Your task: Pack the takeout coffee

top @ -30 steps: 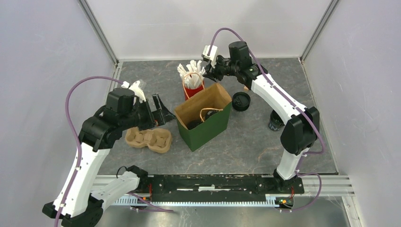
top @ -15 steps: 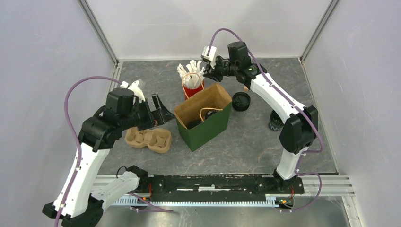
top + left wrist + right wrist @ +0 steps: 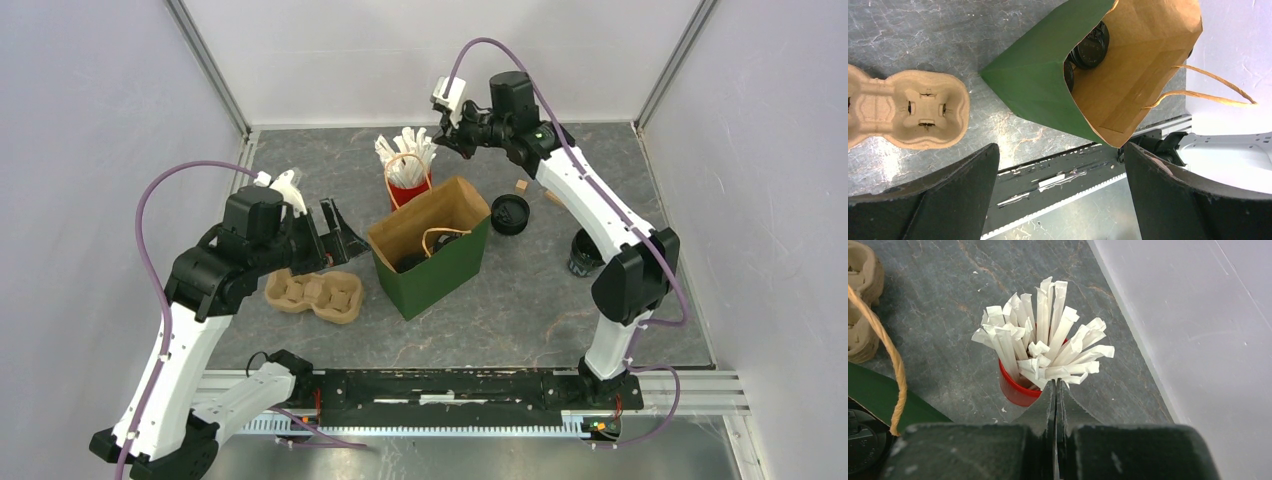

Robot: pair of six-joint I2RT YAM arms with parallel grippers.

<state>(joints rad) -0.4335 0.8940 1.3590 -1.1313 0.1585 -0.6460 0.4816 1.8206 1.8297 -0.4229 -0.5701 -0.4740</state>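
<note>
A grey marbled tabletop (image 3: pixel 520 300) is lying between pale walls. The left gripper (image 3: pixel 342 232) is hanging with its jaws spread wide and holding nothing. A tan moulded-pulp cup carrier (image 3: pixel 313 295) is sitting just below it, and a green paper bag with twine handles (image 3: pixel 432 270) is standing just beside its fingertips. Dark lidded shapes (image 3: pixel 1088 47) are already lying inside that bag.

Not yet packed, the short black paper cup with white lettering (image 3: pixel 578 262) is apparently standing upright with its long axis vertical. It is well to the right of the right gripper (image 3: pixel 1055 384), by that arm's elbow. Its flat round black lid (image 3: pixel 510 214) is lying nearer the gripper.

The right gripper is pressing shut at the red cup of white sticks (image 3: pixel 1015 390). Whether it is pinching one I cannot tell.
</note>
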